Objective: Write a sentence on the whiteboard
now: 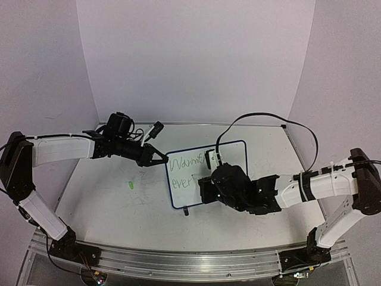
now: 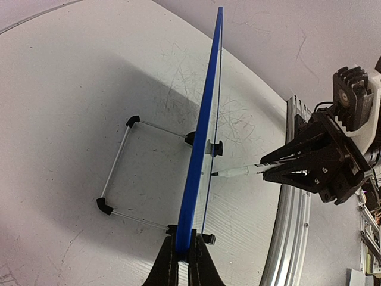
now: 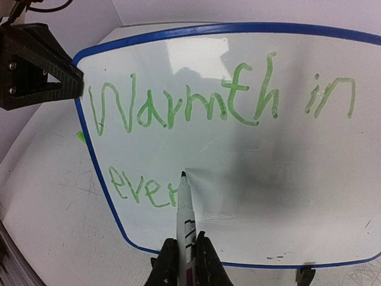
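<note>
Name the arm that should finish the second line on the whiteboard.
Right. The right claw grips the marker, its tip at the whiteboard just after "ever" in the unfinished sentence. The left claw is clamped on the board's edge, probably steadying it.

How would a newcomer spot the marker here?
Find the small blue-rimmed whiteboard standing mid-table. At its written face the right gripper pinches a thin white marker, dark tip at the green writing. Nothing else is pen-shaped; the left gripper clamps the board's edge.
</note>
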